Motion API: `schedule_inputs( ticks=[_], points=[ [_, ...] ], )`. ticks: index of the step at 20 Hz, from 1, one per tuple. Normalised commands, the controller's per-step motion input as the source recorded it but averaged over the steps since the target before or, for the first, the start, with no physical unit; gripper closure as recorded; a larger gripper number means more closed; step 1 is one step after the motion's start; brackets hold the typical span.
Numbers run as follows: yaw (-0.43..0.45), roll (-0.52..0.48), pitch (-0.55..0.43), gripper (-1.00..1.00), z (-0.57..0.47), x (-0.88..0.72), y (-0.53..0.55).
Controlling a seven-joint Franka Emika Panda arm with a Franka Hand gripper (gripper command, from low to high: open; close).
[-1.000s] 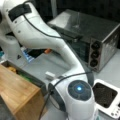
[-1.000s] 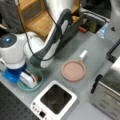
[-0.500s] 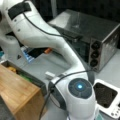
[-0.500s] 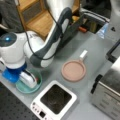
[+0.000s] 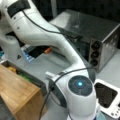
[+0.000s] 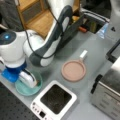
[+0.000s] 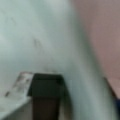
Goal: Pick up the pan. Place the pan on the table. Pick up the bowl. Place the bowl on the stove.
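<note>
The pinkish-brown pan [image 6: 73, 70] lies flat on the grey table [image 6: 100, 50], its short white handle [image 6: 83, 54] pointing toward a front view's top right. The light teal bowl [image 6: 25, 89] sits on the table at a front view's bottom left, next to the white stove [image 6: 53, 100] with its black surface. My gripper [image 6: 29, 79] is down inside the bowl at its rim. In the wrist view the bowl's teal wall [image 7: 45, 37] fills most of the picture, with one dark finger [image 7: 46, 96] at the bottom. The stove [image 5: 106, 96] stands bare.
A large steel toaster oven [image 6: 107, 90] stands at a front view's right, seen also as the toaster oven [image 5: 97, 35]. A light wooden box [image 6: 40, 17] sits behind the arm, and the same box [image 5: 17, 92] shows at a front view's left. My arm's white links [image 5: 50, 37] cover much of the table.
</note>
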Motion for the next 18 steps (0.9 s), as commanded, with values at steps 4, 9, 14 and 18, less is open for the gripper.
schedule_inputs(
  ticks=[4, 9, 14, 18],
  points=[
    [-0.026, 0.474, -0.044, 1.0, 0.11, -0.02, 0.05],
    [-0.008, 0.467, -0.038, 1.0, 0.11, 0.0, 0.01],
    [-0.005, 0.384, -0.013, 1.0, 0.14, -0.01, -0.04],
    [0.01, 0.332, -0.027, 1.0, 0.11, 0.01, -0.05]
  ],
)
